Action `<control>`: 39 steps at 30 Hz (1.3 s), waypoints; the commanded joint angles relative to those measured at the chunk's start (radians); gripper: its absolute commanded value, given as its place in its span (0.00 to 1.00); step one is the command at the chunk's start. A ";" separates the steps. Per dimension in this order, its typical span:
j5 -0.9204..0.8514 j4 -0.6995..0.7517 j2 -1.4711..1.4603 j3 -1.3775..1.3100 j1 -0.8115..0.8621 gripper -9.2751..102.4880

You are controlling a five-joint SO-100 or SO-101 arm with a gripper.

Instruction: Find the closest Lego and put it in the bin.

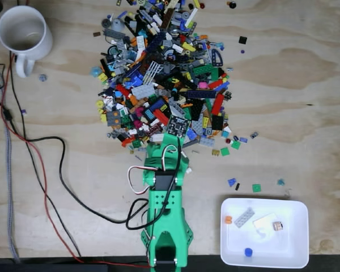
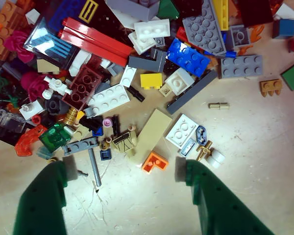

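Note:
In the wrist view my gripper (image 2: 122,171) is open, its two green fingers (image 2: 44,196) low over the bare wood at the near edge of the Lego pile (image 2: 137,63). A small orange L-shaped piece (image 2: 155,162) lies just ahead of the gap, nearer the right finger, with nothing held. A long tan plate (image 2: 151,134) and a white square plate (image 2: 182,130) lie just beyond it. In the fixed view the green arm (image 1: 165,209) reaches up to the pile's (image 1: 164,73) lower edge. The white bin (image 1: 289,243) sits at lower right with several small pieces inside.
A white mug (image 1: 22,34) stands at the top left of the fixed view. Black, red and grey cables (image 1: 39,170) run down the left side to the arm's base. A few stray pieces (image 1: 256,187) lie between the pile and the bin.

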 commanded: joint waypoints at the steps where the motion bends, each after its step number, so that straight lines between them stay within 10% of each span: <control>1: 0.123 -0.017 0.011 0.040 0.146 0.32; 39: 0.604 -0.342 -0.337 0.288 0.055 0.27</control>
